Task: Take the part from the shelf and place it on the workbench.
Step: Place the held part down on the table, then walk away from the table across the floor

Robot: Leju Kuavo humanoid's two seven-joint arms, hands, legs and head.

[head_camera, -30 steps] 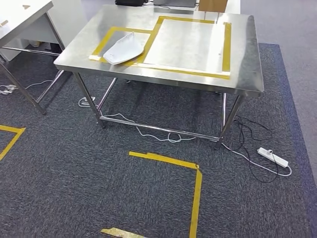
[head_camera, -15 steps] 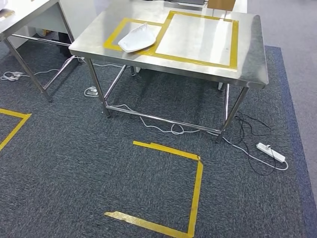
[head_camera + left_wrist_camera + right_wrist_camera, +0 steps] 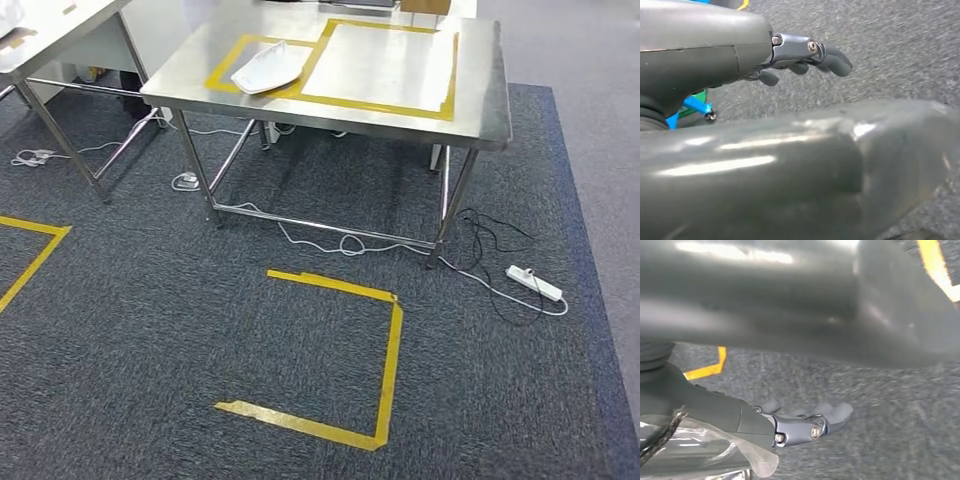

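A white, flat, curved part point(image 3: 266, 68) lies on the steel workbench point(image 3: 392, 118), across the yellow tape frame at the bench's far left. The bench stands ahead of me across dark carpet. My left hand point(image 3: 806, 55) hangs over the carpet with its fingers stretched out and nothing in them. My right hand point(image 3: 810, 422) hangs the same way, fingers extended and holding nothing.
A larger yellow tape rectangle point(image 3: 447, 80) marks the bench's right side. Yellow tape point(image 3: 389, 350) outlines a square on the carpet before the bench. A white power strip point(image 3: 534, 283) and cables point(image 3: 340, 243) lie by the bench legs. Another table point(image 3: 53, 30) stands at the left.
The whole picture has shifted, so the camera moved: the bench now sits higher and farther in the head view and more of the floor tape square shows. The part has not moved on the bench.
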